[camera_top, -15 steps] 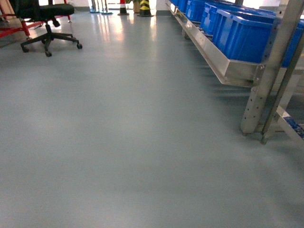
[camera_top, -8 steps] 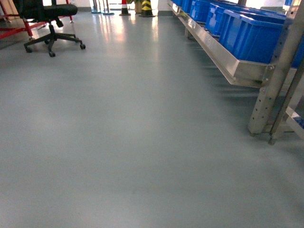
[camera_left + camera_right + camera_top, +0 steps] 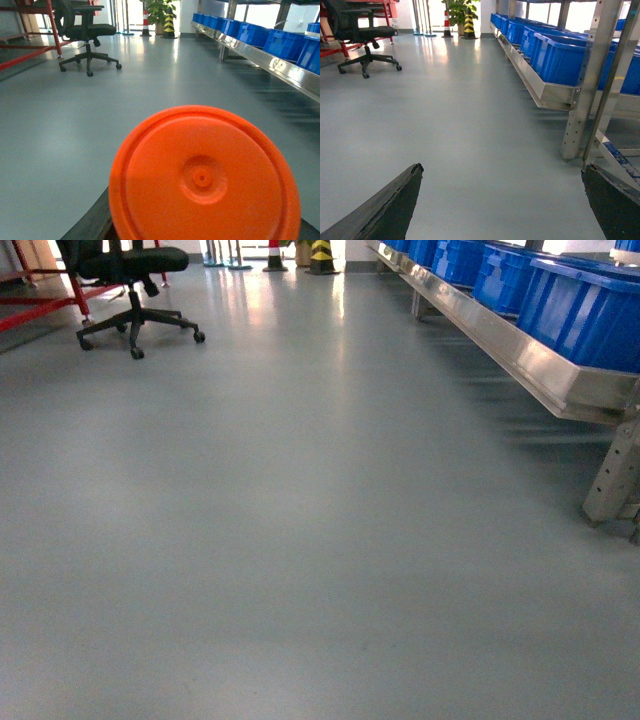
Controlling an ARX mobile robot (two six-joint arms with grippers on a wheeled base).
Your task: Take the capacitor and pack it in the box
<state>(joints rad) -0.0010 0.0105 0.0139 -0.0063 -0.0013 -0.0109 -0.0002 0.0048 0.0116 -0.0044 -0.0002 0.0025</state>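
An orange round capacitor (image 3: 205, 175), showing a flat end face with a small centre dimple, fills the lower half of the left wrist view. My left gripper (image 3: 202, 232) is shut on it; dark fingers show at its lower left and lower right edges. In the right wrist view my right gripper (image 3: 502, 200) stands open over bare grey floor, with nothing between its dark fingers (image 3: 390, 210). The box is out of view. Neither gripper appears in the head view.
A metal rack (image 3: 520, 340) carrying large blue bins (image 3: 580, 300) runs along the right, with its post (image 3: 612, 475) on the floor. A black office chair (image 3: 135, 280) and a red frame (image 3: 40, 300) stand far left. A cone (image 3: 274, 252) and a striped bollard (image 3: 321, 252) are far ahead.
In the head view the rack, its post and the chair have all slid to the right, so the view has swung left.
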